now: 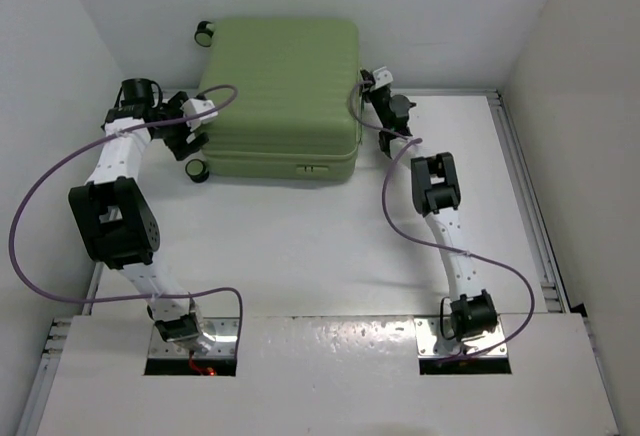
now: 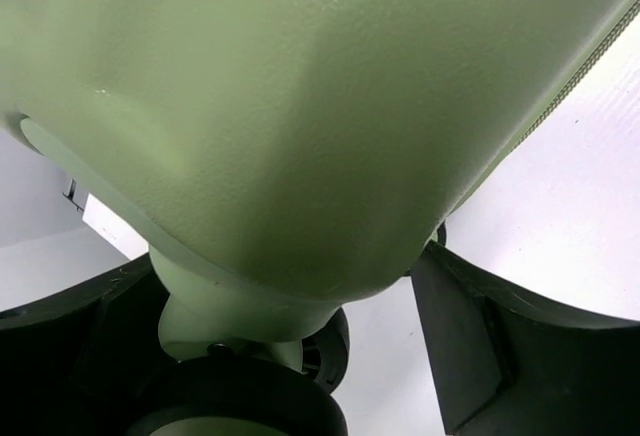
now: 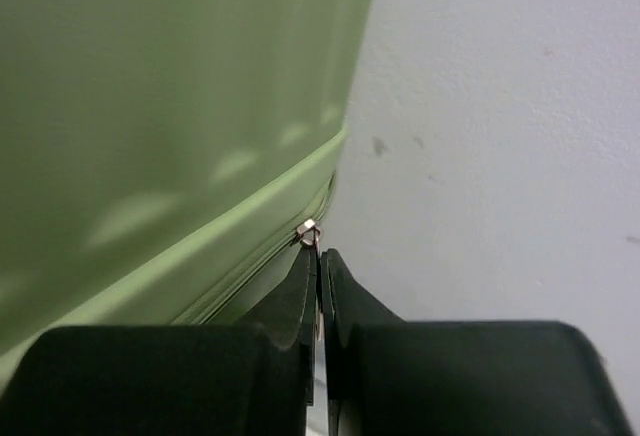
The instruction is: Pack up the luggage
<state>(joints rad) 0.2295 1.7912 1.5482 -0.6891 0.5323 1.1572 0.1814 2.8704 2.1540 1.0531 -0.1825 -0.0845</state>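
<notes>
The luggage (image 1: 285,91) is a large light-green ribbed suitcase lying flat and closed at the back of the table. My left gripper (image 1: 192,134) is at its near left corner, by a black wheel (image 1: 197,170). In the left wrist view the gripper (image 2: 290,336) is open, with the shell corner (image 2: 300,106) and wheel (image 2: 250,406) between its fingers (image 2: 480,356). My right gripper (image 1: 368,84) is at the suitcase's right side. In the right wrist view the gripper (image 3: 319,256) is shut on the small metal zipper pull (image 3: 309,231) on the seam of the shell (image 3: 170,106).
A second wheel (image 1: 205,32) sticks out at the far left corner. White walls stand close on the left, back and right. The white table (image 1: 300,246) stretches in front of the suitcase, with a metal rail (image 1: 525,196) along its right edge.
</notes>
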